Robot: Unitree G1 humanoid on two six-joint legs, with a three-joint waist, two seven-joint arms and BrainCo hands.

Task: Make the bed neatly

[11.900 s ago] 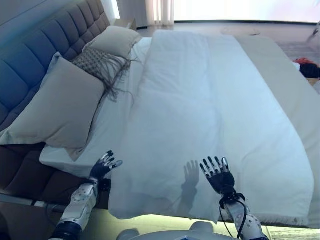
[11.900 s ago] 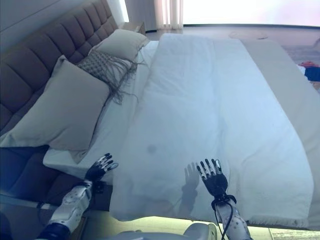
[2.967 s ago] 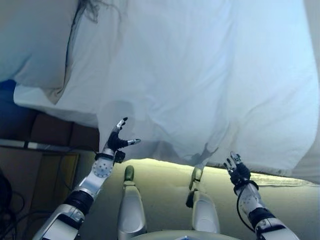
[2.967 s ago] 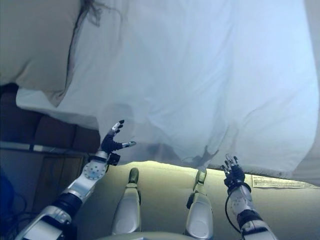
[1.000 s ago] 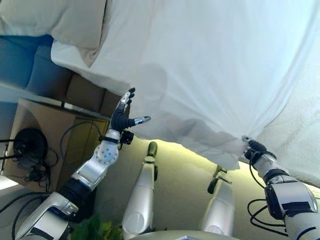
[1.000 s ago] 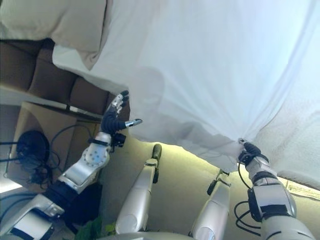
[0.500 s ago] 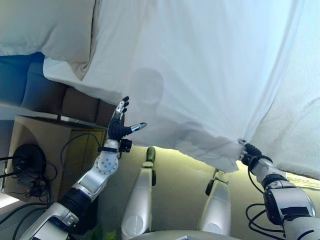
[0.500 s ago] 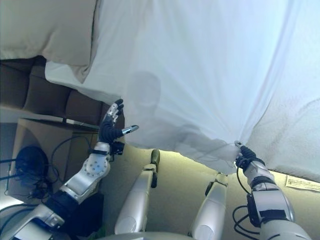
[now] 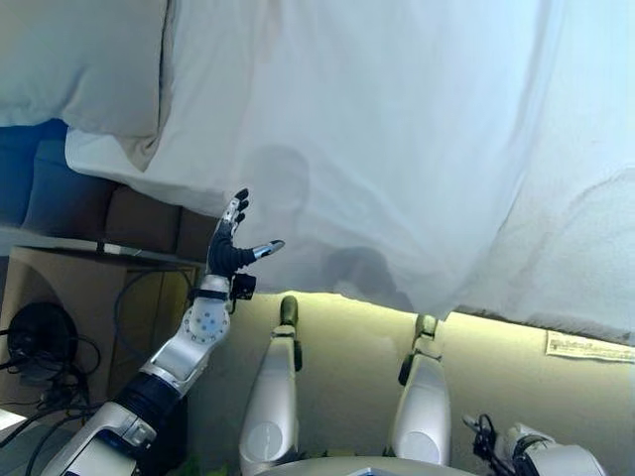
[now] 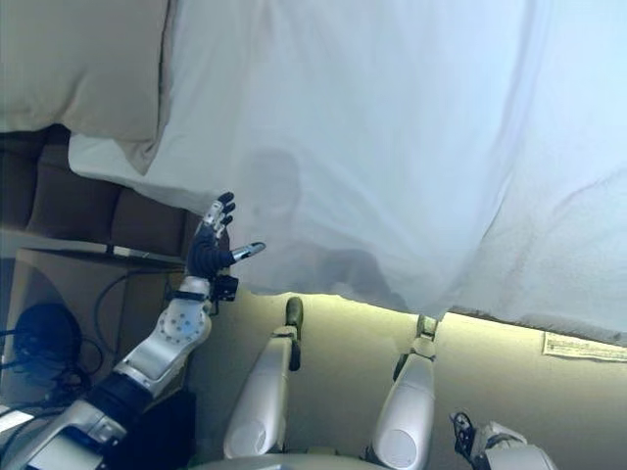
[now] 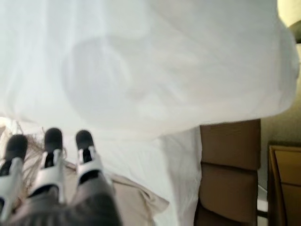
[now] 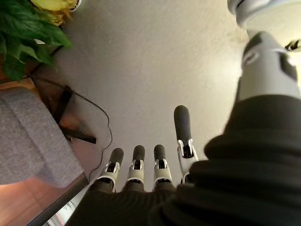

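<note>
Two hands, neither holding cloth: the left hand (image 9: 231, 252) is raised with fingers spread, just beside the hanging edge of the white duvet (image 9: 397, 149), which covers the bed and drapes over its side. The right hand (image 12: 150, 174), fingers straight, is down over the floor (image 12: 155, 66). A beige pillow (image 9: 79, 59) lies near the headboard (image 9: 60, 193).

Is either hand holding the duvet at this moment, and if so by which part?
Nothing is held. The left hand is open beside the white duvet's hanging edge, fingers spread and clear of it. The right hand is down by the floor with straight fingers.
</note>
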